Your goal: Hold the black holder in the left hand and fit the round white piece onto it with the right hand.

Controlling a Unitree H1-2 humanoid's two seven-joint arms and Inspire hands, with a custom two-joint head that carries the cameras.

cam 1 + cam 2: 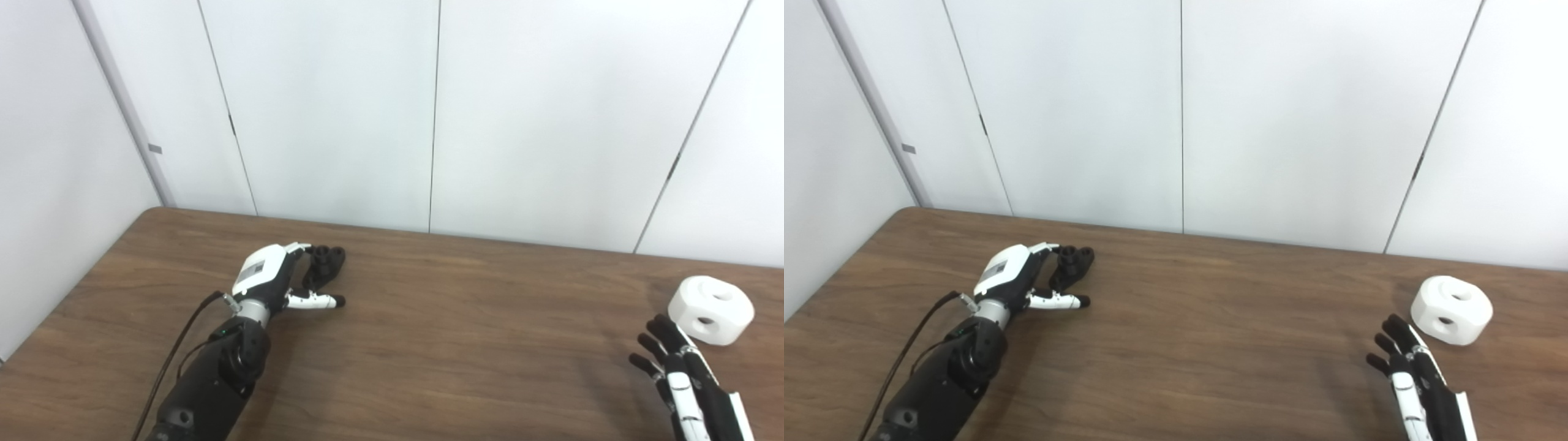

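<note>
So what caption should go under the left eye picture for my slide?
Left hand reaches around the black holder on the wooden table; right hand waits, fingers apart, beside the round white piece.

Table [429, 367]: dark brown wood grain, rounded far-left corner, filling the lower half of the view.
Wall [331, 110]: white panels standing right behind the table's far edge.
Seams [433, 116]: thin dark vertical lines between the panels, running down to the table's far edge.
Post [119, 104]: pale grey strip leaning up from the table's far-left corner.
Tag [155, 149]: small grey mark on the post, above the table's corner.
Side wall [55, 184]: plain white, left of the table.
Light: soft and even, with faint shadows on the table.
</note>
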